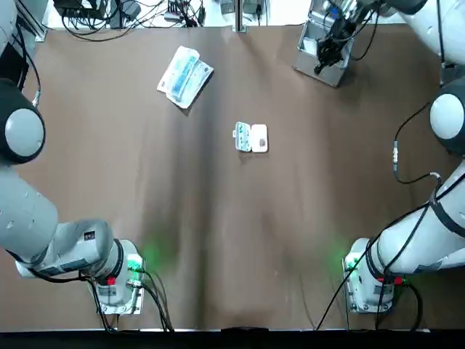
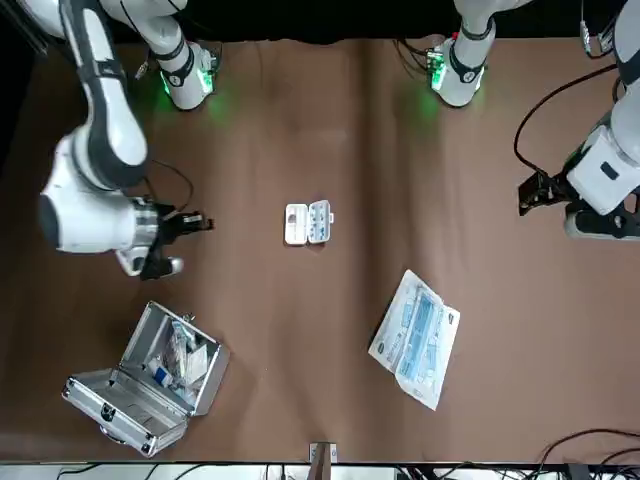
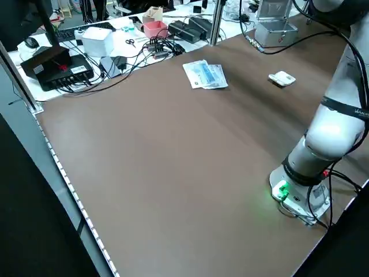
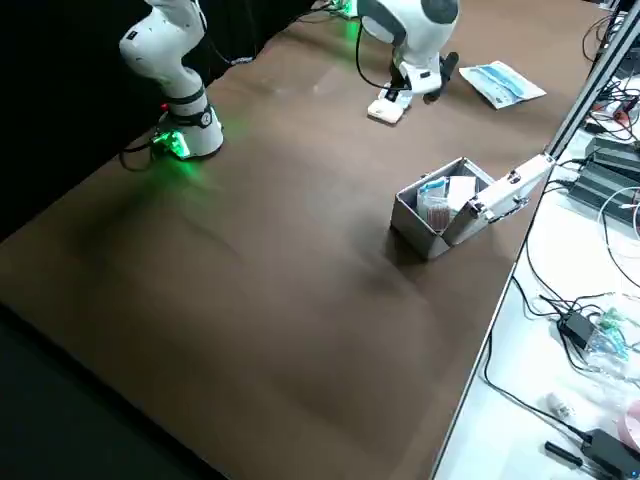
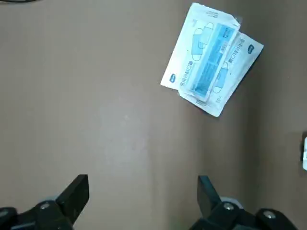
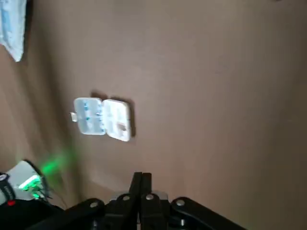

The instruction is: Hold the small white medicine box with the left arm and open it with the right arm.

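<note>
Nearest the robot, the left arm's base [image 1: 118, 282] and the right arm's base [image 1: 369, 282] were seen set on the brown tabletop [image 1: 218, 247], each lit green.

Past them, around the middle of the tabletop, the small white medicine box [image 1: 251, 137] was found lying flat and already folded open, touched by neither pincer. Its two halves were spread side by side, so that its long axis ran across the tabletop from the robot's left to its right, with the hinge line running near to far. The half with the blue-tinted compartments was turned toward the robot's left and the plain white half toward its right. Both insides were faced upward.

The left pincer [image 5: 143, 182] was held high over the left part of the tabletop, well apart from the box, its fingers spread wide with nothing between them. The right pincer [image 6: 141, 178] was raised to the right of the box, its fingers pressed together on nothing.

Beyond the box and to the robot's left, two overlapped packets of face masks [image 1: 184, 76] were laid at an angle to the tabletop's edges. At the far right an open metal case [image 2: 105, 398] was set, with small packages inside. Past the far edge, cables [image 1: 109, 18] were strewn.
</note>
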{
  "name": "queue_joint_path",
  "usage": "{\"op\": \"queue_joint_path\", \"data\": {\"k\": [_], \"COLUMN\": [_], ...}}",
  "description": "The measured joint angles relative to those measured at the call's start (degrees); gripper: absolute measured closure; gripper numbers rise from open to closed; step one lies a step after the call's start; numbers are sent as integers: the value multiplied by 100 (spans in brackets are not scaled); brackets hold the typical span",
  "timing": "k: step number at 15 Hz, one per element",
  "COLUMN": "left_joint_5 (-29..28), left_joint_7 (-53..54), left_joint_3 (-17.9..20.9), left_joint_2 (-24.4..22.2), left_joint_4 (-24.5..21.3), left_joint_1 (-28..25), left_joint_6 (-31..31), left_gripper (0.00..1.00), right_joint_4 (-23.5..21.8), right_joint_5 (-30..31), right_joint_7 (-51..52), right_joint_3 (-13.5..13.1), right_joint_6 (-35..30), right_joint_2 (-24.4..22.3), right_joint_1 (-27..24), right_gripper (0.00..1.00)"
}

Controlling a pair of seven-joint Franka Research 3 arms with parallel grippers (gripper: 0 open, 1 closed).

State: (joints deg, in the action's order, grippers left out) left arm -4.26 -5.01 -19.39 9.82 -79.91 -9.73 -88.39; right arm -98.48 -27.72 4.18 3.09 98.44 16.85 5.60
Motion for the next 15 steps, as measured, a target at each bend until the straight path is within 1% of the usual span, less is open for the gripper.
{"op": "queue_joint_path", "data": {"k": [3,6,7,8,10,11,12,13,15], "left_joint_5": [0,24,131,149,163,173,178,180,205], "left_joint_7": [-18,-189,-226,-279,-459,-496,-503,-508,-508], "left_joint_3": [0,-16,-15,32,419,635,776,866,1013], "left_joint_2": [0,0,-1,-1,-7,-21,-61,-146,-408], "left_joint_4": [1,3,5,5,5,-1,-49,-179,-592], "left_joint_1": [-72,-66,-31,70,535,744,863,916,954], "left_joint_6": [0,-26,-179,-223,-266,-288,-340,-487,-803], "left_gripper": [0,0,0,0,0,0,0,0,0], "right_joint_4": [541,1132,1501,1652,1950,2094,2208,2282,2340], "right_joint_5": [528,1056,1358,1485,1769,1899,2001,2081,2255], "right_joint_7": [-34,-37,-81,-106,-133,-137,-142,-145,-149], "right_joint_3": [0,0,0,-3,-13,-21,-29,-37,-58], "right_joint_6": [-585,-1175,-1558,-1703,-1915,-1968,-1997,-2024,-2064], "right_joint_2": [-2,-4,-11,-13,-24,-47,-102,-182,-363], "right_joint_1": [-338,-539,-579,-592,-610,-616,-619,-622,-625], "right_gripper": [99,99,94,91,89,78,69,59,41]}}
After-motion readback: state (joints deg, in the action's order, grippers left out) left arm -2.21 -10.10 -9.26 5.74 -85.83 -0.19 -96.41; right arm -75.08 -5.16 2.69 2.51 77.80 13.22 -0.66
